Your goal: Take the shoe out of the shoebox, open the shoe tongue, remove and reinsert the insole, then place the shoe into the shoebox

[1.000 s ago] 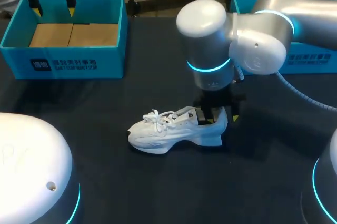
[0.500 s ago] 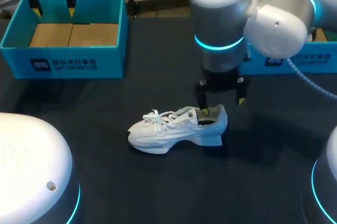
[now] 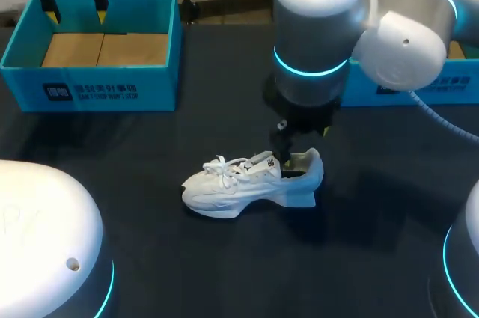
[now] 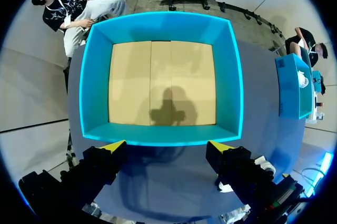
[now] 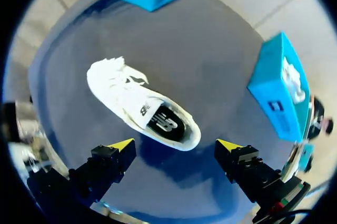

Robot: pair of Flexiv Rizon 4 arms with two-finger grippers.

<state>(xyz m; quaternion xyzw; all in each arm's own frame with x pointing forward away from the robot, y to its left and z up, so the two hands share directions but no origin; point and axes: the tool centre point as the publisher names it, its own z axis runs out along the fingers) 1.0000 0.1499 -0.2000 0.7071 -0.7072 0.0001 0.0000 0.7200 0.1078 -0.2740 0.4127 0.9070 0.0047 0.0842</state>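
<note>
A white shoe (image 3: pixel 251 183) lies on its sole on the dark table, toe to the left, laces loose, its dark insole showing in the opening. My right gripper (image 3: pixel 301 141) hangs just above the heel, open and empty. In the right wrist view the shoe (image 5: pixel 142 105) lies ahead of that gripper (image 5: pixel 175 147), clear of both yellow tips. The blue shoebox (image 3: pixel 112 90) stands at the back left with a bare cardboard floor. My left gripper (image 3: pixel 73 5) hovers open over its near part; in the left wrist view this gripper (image 4: pixel 166 147) looks straight down on the shoebox (image 4: pixel 160 26).
A second blue box (image 3: pixel 419 82) stands at the back right, partly behind my right arm; something white lies in that box (image 5: pixel 281 97). White arm bases sit at the front left (image 3: pixel 45 243) and front right corner (image 3: pixel 464 258).
My right gripper opened, let go at the shoe's heel, rose off it and turned. The shoe stayed in place. The left arm has not moved.
</note>
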